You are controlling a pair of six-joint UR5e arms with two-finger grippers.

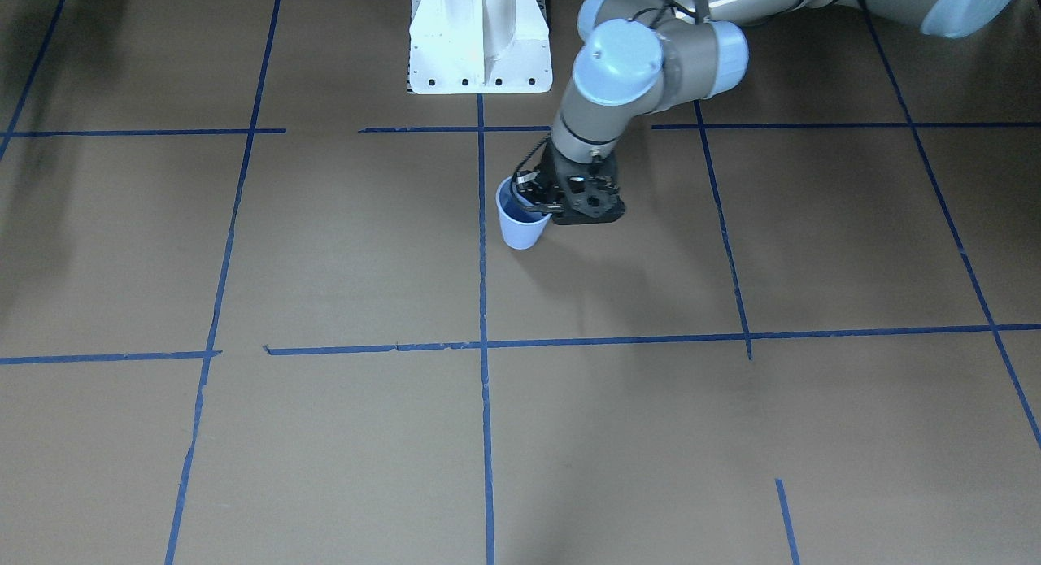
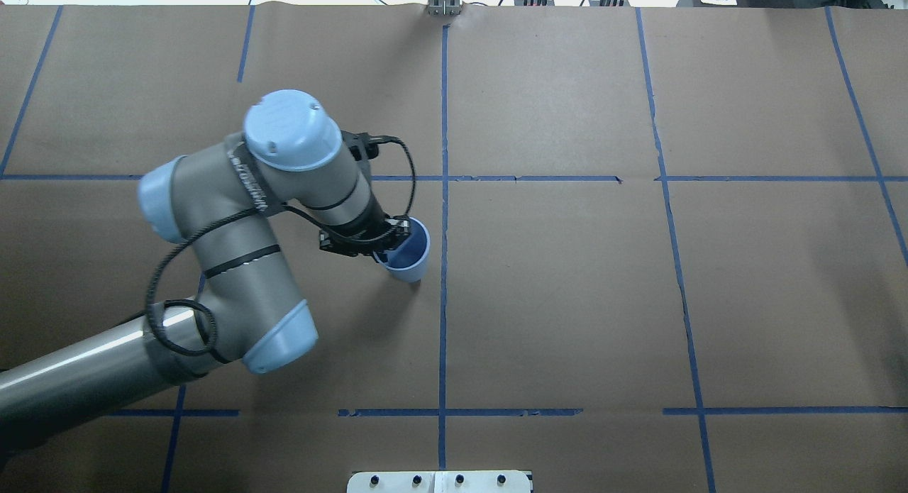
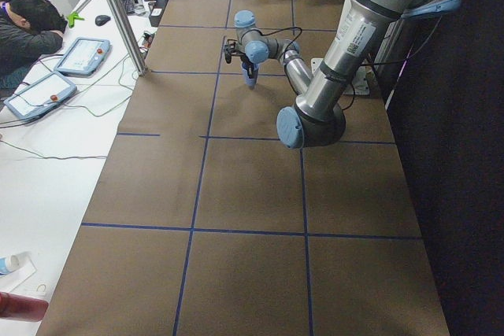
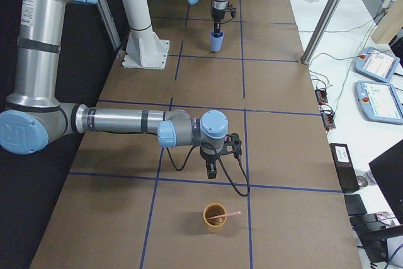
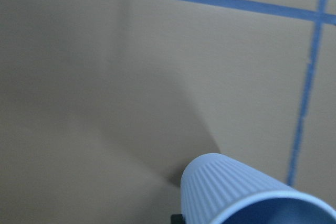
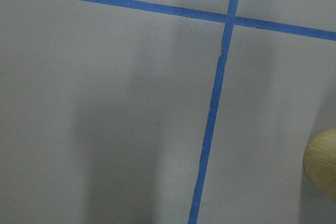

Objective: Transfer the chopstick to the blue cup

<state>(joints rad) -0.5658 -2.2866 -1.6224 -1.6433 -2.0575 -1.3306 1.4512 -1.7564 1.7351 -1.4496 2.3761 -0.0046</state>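
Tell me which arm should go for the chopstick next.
Right. The right gripper hangs close beside the tan cup that holds the chopstick. The left gripper is far off, at the rim of the blue cup.

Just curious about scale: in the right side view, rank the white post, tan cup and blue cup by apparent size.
White post
Tan cup
Blue cup: farther from the camera, so the cups' order is unsure.
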